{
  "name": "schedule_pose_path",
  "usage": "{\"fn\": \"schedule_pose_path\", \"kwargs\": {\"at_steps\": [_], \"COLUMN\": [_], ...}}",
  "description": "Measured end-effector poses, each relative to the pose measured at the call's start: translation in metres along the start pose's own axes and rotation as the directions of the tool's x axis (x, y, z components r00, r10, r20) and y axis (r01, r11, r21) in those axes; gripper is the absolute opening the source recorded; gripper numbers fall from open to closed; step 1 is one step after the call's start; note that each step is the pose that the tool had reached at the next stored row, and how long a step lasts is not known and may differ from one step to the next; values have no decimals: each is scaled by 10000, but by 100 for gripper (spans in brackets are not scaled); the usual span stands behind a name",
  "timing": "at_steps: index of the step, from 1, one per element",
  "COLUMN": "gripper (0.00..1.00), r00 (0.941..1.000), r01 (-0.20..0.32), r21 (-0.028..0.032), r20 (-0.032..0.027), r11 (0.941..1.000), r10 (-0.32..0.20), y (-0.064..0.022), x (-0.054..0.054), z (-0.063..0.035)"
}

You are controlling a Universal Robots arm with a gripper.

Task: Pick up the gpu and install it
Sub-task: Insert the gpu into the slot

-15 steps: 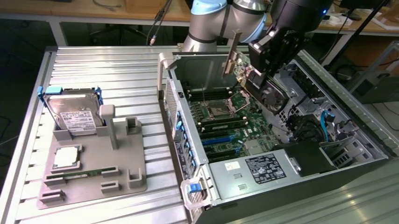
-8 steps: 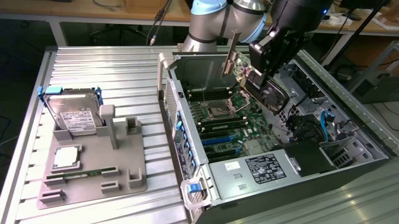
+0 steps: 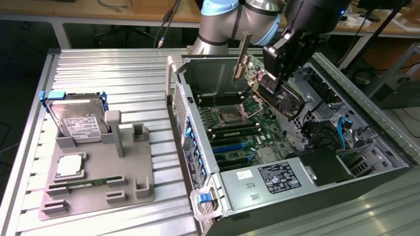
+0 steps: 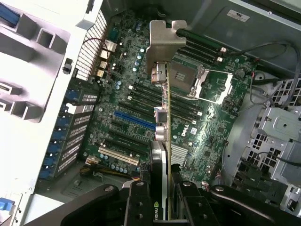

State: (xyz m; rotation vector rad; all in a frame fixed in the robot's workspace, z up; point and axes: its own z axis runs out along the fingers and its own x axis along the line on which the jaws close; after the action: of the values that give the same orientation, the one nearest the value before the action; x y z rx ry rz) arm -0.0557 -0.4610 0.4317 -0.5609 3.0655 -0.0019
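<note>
gpu (image 4: 161,132), thin card, edge-on, w/ silvery trim

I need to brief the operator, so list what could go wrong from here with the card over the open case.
1. The gpu hangs tilted in the gripper above the motherboard; lowered off-line, it may miss the expansion slots and strike neighbouring parts.
2. Its metal bracket could catch the case wall on the way down.
</note>
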Motion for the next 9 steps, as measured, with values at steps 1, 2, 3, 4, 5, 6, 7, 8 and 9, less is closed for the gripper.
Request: {"fn": "schedule_pose_path", "kwargs": {"at_steps": [1,2,3,4,5,6,7,8,9], "gripper": [27,27,27,27,27,27,27,27,27], "r00": [10000,10000,9999,9999,9998,9998,9997,9996,9995], "r01": [33,73,109,146,183,219,255,294,331], "r21": [0,-1,-2,-3,-4,-5,-6,-7,-7], "r20": [0,0,0,0,1,1,1,1,2], "r11": [10000,10000,9999,9999,9998,9998,9997,9996,9995], "r10": [-33,-73,-109,-146,-183,-219,-255,-294,-331], "y": [0,0,0,0,0,0,0,0,0], "x": [0,0,0,0,0,0,0,0,0], "z": [0,0,0,0,0,0,0,0,0]}}
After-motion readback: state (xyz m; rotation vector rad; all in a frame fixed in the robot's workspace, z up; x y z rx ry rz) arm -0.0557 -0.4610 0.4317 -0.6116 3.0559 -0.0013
